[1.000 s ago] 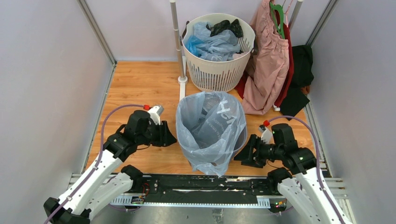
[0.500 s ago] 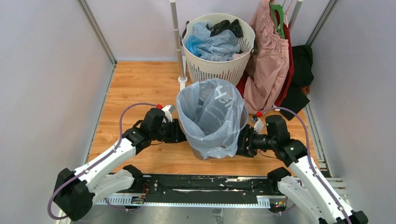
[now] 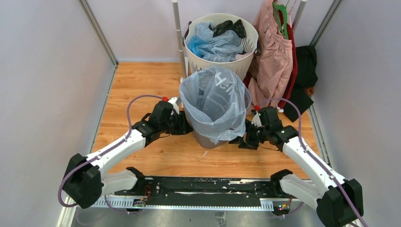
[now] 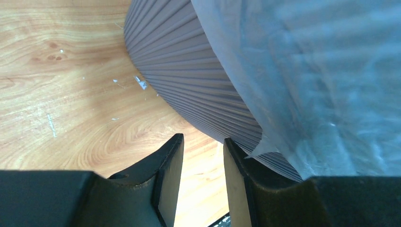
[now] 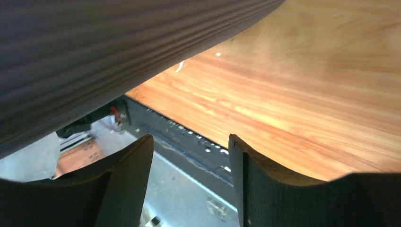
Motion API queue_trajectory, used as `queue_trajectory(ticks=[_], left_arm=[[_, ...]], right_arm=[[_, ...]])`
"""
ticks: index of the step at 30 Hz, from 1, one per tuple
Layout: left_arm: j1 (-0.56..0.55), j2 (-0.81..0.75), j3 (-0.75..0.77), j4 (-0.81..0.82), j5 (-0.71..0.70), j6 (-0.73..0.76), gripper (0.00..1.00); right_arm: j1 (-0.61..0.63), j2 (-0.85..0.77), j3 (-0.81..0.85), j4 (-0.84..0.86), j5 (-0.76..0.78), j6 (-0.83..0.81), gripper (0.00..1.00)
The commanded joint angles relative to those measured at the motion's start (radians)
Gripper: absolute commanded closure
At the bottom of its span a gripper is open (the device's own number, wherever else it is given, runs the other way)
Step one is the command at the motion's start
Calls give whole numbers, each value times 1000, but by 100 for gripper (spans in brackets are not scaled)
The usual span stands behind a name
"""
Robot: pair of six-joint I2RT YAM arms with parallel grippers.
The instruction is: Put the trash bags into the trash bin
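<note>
Pale blue trash bag [image 3: 215, 101] lines the trash bin [image 3: 207, 140] mid-worktop, hem draped over the rim; left gripper [image 3: 185, 127] and right gripper [image 3: 238, 141] flank it low, likely to steady or shift it. Wrist views show both jaws spread, pinching nothing; only the top view shows spare bags [image 3: 213, 45] in the white basket [image 3: 217, 75]

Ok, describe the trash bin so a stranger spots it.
On the wooden floor, between the left arm and right arm, stands the trash bin. It is dark grey, lined with a pale blue bag, unlike the white slotted basket behind it.
</note>
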Motion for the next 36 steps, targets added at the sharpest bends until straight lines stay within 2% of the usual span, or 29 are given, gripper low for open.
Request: queue_trajectory(ticks=[1,4,8,10,15,20,27,36], left_arm=[[9,-62,25,-39,-10,31,58],[9,-179,16,-130,-10,33,58],[9,-311,78,-273,-9,33,57],[9,-346,137,-322,-1,38,57],[8,-354,320,-381,29,53,55],[8,-288,451,-413,8,97,52],[9,-218,460,-386,-21,121,51],[8,-174,470,-352,-25,124,52]], right_arm=[[-18,-20,192,-301,320,-227,36],[-18,-79,327,-441,472,-305,36],[-18,-91,566,-573,560,-371,37],[-18,-73,661,-588,541,-406,37],[-18,-5,814,-507,451,-462,37],[-18,122,899,-416,371,-473,44],[-18,283,965,-336,298,-451,48],[-18,342,1014,-347,293,-438,49]])
